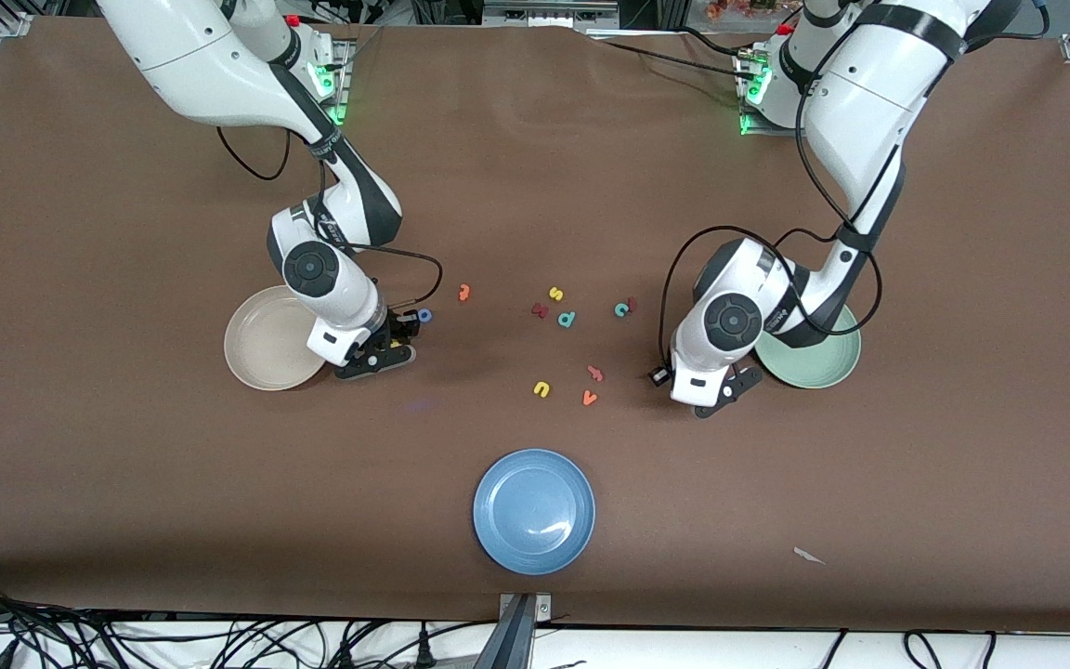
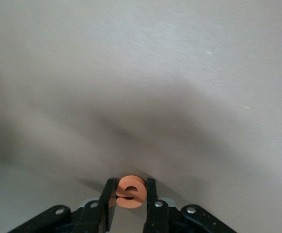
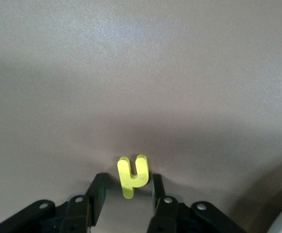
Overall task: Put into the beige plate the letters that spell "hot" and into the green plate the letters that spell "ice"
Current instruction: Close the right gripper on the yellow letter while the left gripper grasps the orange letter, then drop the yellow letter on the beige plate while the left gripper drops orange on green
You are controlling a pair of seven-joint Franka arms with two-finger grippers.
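Observation:
My left gripper [image 2: 130, 187] is shut on the orange "e" [image 2: 131, 192], with both fingers pressed to its sides. It is low at the table [image 1: 728, 390] beside the green plate [image 1: 834, 364]. Beside the beige plate [image 1: 256, 358], my right gripper [image 3: 129, 178] is open around the yellow "h" [image 3: 132, 175], with a gap on each side. Its fingers [image 1: 377, 360] are down at the table. The blue "o" [image 1: 424, 316] and orange "t" [image 1: 463, 293] lie close by. The teal "c" [image 1: 622, 309] and dark red "i" [image 1: 632, 303] lie together mid-table.
A blue plate [image 1: 533, 511] sits nearest the front camera. Loose letters lie mid-table: yellow "s" [image 1: 554, 294], teal "p" [image 1: 567, 320], a dark red letter [image 1: 540, 310], yellow "u" [image 1: 541, 389], orange "v" [image 1: 589, 398], a salmon-pink letter [image 1: 595, 373].

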